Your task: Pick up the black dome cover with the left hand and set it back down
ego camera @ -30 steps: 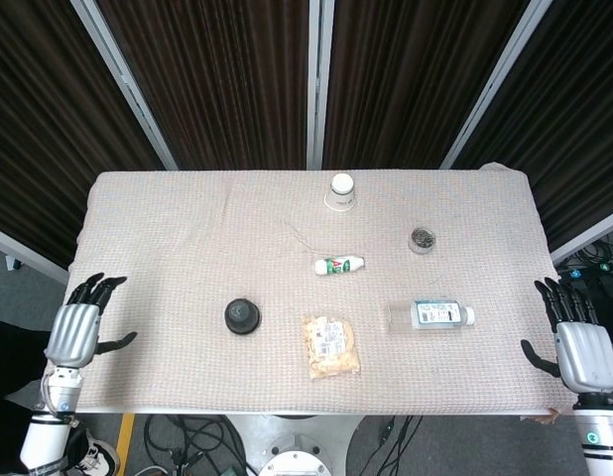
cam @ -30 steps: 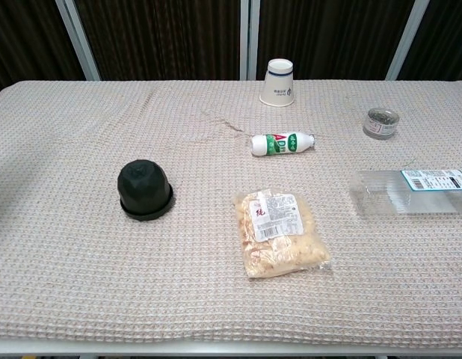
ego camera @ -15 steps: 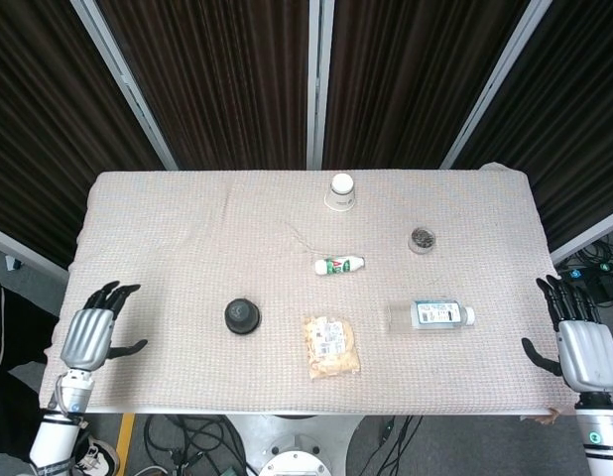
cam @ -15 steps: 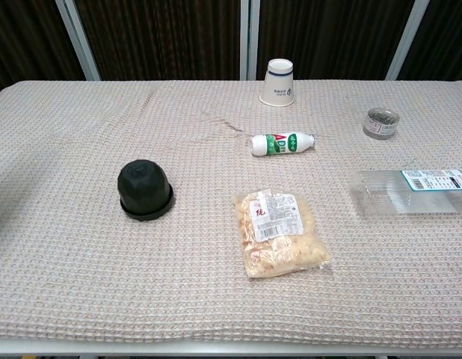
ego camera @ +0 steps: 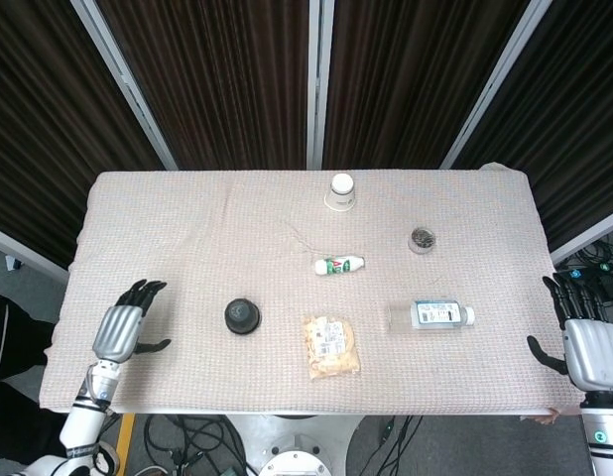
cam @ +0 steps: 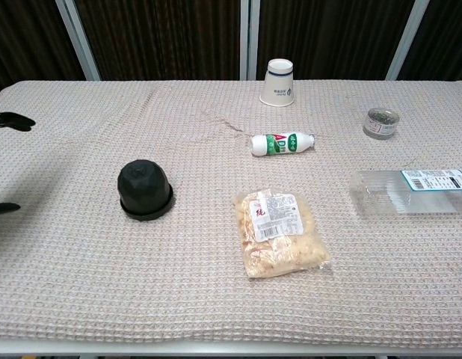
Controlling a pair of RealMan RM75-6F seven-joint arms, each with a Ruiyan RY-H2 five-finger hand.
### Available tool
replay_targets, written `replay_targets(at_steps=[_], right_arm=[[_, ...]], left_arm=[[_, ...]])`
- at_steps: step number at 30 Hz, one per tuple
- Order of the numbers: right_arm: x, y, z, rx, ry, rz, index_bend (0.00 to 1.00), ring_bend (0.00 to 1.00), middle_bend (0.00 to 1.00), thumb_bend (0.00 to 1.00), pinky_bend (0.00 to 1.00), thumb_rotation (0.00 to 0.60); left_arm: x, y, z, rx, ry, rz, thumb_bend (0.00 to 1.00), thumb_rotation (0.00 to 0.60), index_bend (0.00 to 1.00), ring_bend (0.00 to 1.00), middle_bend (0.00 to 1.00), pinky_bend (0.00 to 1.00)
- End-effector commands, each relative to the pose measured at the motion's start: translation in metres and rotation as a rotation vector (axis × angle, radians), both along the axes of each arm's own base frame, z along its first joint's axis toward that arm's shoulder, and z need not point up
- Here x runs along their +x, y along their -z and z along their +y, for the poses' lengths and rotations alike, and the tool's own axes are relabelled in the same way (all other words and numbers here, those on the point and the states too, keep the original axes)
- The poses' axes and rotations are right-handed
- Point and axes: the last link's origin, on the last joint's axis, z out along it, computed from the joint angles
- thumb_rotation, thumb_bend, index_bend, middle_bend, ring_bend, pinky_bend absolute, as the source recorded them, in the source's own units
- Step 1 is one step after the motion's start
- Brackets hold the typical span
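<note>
The black dome cover (ego camera: 242,316) (cam: 144,190) stands on the cloth-covered table, left of the middle. My left hand (ego camera: 125,327) hovers over the table's left part, well to the left of the cover, fingers spread and holding nothing. In the chest view only its dark fingertips (cam: 10,120) show at the left edge. My right hand (ego camera: 588,343) hangs open beyond the table's right edge, far from the cover, and is seen only in the head view.
A snack bag (ego camera: 330,346) lies right of the cover. A clear bottle (ego camera: 432,315) lies further right, a small white bottle (ego camera: 339,265) near the middle. An upturned paper cup (ego camera: 341,191) and a small tin (ego camera: 422,239) stand toward the back.
My left hand has moved right, from above the cloth's left edge to further in over the cloth, closer to the cover. The right hand has barely moved. The objects have not moved.
</note>
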Motion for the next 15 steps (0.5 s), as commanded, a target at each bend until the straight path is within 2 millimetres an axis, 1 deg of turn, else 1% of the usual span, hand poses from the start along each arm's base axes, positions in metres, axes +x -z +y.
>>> replay_targets(at_steps=[1,8,15], right_arm=[[0.000,0.001,0.000,0.004,0.001,0.000,0.02,0.00,0.04,0.20,0.01,0.600],[-0.003,0.001,0.000,0.010,0.012,0.000,0.02,0.00,0.05,0.20,0.01,0.600],[-0.007,0.000,0.000,0.009,0.023,-0.002,0.02,0.00,0.05,0.20,0.01,0.600]], left_arm=[[0.008,0.007,0.005,-0.024,0.017,-0.024,0.00,0.600,0.11,0.06,0.11,0.18],[0.034,0.033,0.015,-0.148,0.041,-0.109,0.00,0.600,0.11,0.06,0.13,0.18],[0.055,0.059,0.025,-0.218,0.077,-0.121,0.00,0.600,0.11,0.06,0.13,0.18]])
